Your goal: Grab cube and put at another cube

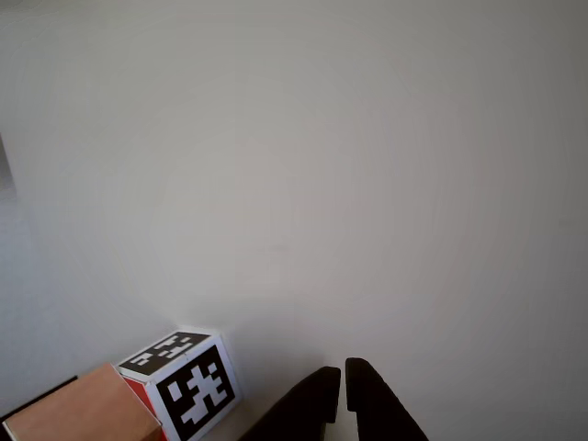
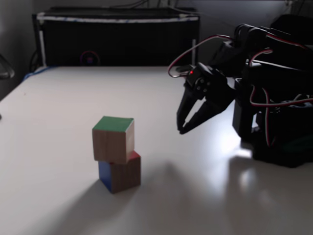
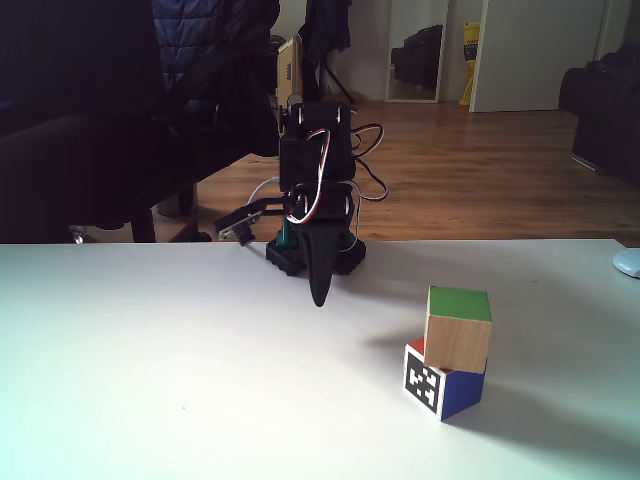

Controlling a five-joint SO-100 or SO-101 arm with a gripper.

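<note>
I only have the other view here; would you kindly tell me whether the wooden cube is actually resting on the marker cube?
Observer: Yes, in both fixed views the wooden cube sits on the marker cube, slightly askew.
Operator: Thank you; what colour is its top?
Observer: Green.
Operator: And is the end effector near the two cubes?
Observer: No, the end effector hangs apart from them, holding nothing.

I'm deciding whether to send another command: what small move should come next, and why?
Probably just retract the arm to rest. The green-faced cube already sits on the marker cube, offset toward one side but upright. The tool hangs apart from the stack, holding nothing, tips nearly together. Nudging the stack now would risk toppling it.
</note>
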